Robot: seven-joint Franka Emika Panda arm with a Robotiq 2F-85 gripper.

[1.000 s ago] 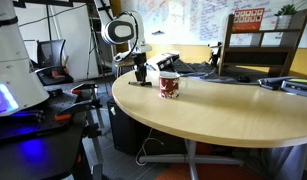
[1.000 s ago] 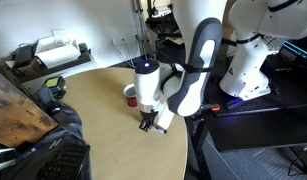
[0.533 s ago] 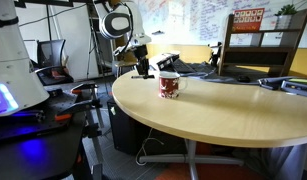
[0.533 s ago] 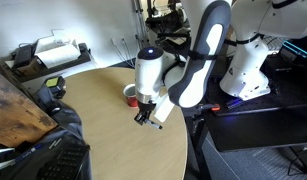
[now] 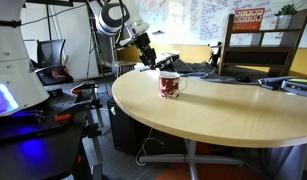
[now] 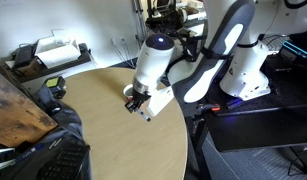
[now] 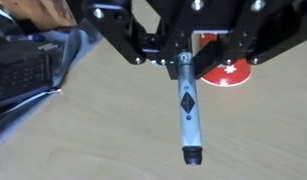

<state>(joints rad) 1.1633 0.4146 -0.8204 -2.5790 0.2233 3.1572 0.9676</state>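
Pale round wooden counter (image 5: 223,115) in a cluttered office lab: the tool (image 7: 180,68) is clamped on the upper end of a slim blue-grey marker with a black tip (image 7: 189,115), held in the air above the wood, so the pick-up looks done and the marker rests on nothing. Near it stands a red-and-white patterned mug (image 5: 169,86), apart from the marker and the closest obstacle, while a black keyboard (image 7: 23,75) lies well apart toward the counter's edge.

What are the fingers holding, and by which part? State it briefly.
A marker, pinched between the fingers at its upper end; its dark tip hangs free.
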